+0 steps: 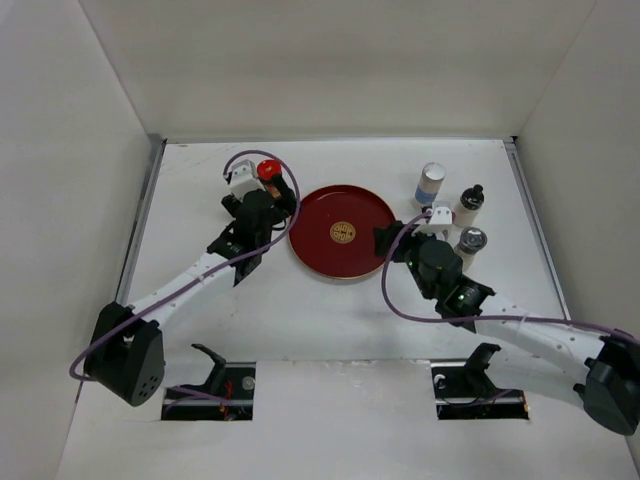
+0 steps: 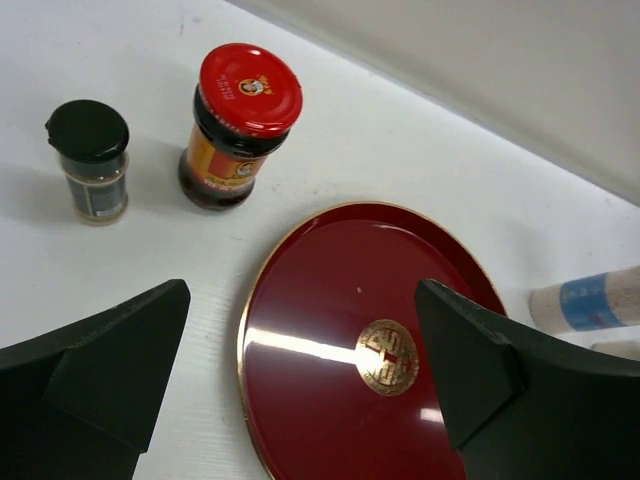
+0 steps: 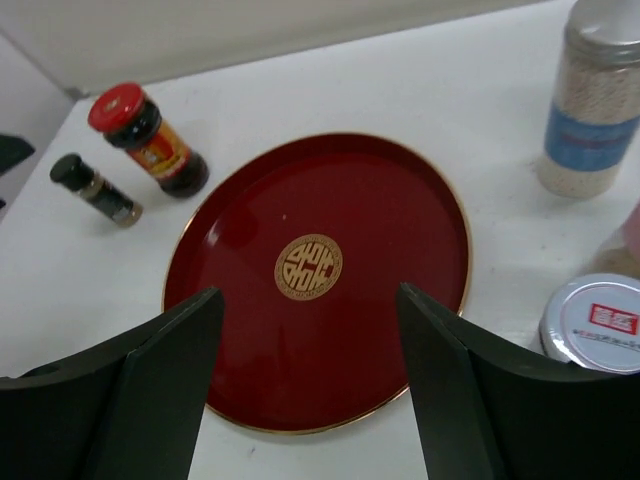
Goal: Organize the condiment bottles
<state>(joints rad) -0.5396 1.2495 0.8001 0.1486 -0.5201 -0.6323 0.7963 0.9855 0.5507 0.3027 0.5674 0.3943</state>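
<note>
The fingers of the left gripper (image 2: 300, 370) and right gripper (image 3: 310, 370) are gaping wide, holding nothing, pointing toward the round red lacquered tray (image 2: 330, 300). The red-capped dark glass jar (image 2: 235, 125) is standing upright just off the tray's rim, the thin black-capped shaker (image 2: 92, 160) beside it. Both are looking rigid, smooth and probably breakable, so I'd be gripping the body below the cap.
</note>
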